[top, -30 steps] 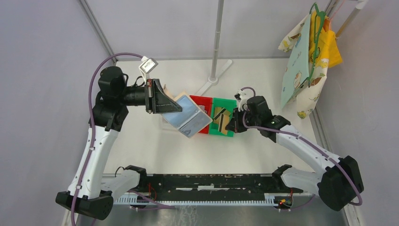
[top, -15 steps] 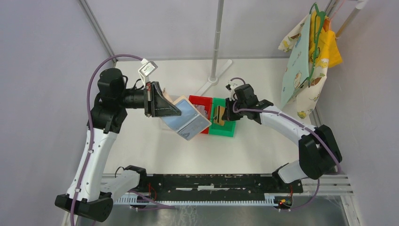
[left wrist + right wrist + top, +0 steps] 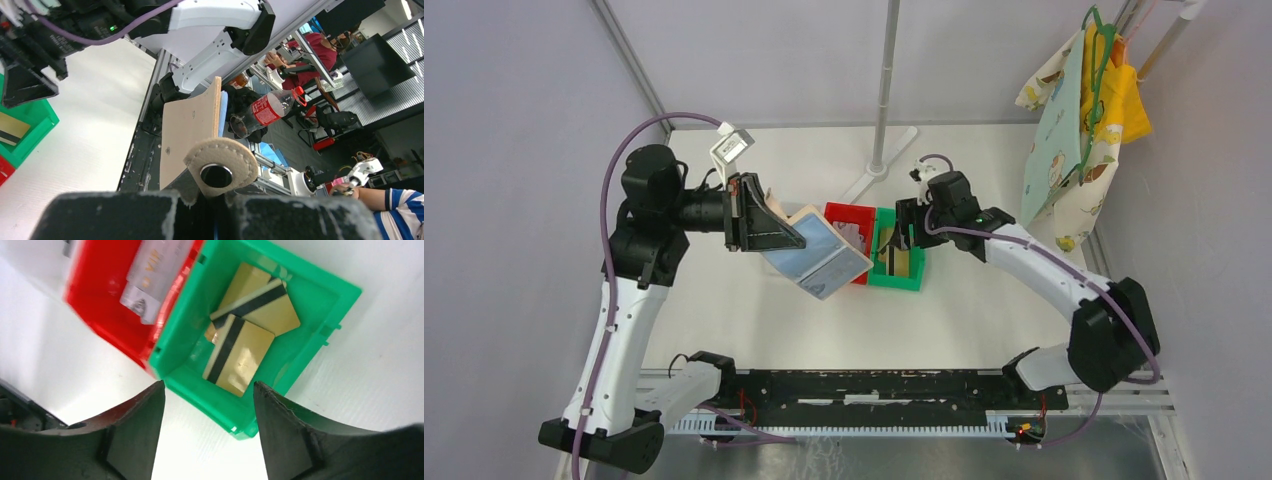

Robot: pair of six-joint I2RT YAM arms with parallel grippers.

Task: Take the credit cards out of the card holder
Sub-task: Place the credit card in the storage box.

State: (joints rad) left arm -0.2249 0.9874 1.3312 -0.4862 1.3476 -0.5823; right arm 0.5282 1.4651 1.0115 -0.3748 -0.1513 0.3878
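Landmark: green plastic bin [image 3: 894,283] [image 3: 300,355] on the white surface [image 3: 754,320].
Left claw [image 3: 774,232] [image 3: 215,200]: closed on the tan fold-over card holder [image 3: 819,255] [image 3: 190,135], gripping it near the round snap flap [image 3: 222,165].
Card holder position: left of the green bin, raised off the surface, light blue inner side facing up.
Right claw [image 3: 904,228] [image 3: 207,390]: jaws spread wide, holding nothing, directly above the green bin.
Gold credit cards with dark stripes [image 3: 245,357] [image 3: 902,260]: lying overlapped inside the green bin.
Red plastic bin [image 3: 95,295] [image 3: 849,212]: touching the green bin's left side.
Silvery-white credit card [image 3: 155,270]: inside the red bin.
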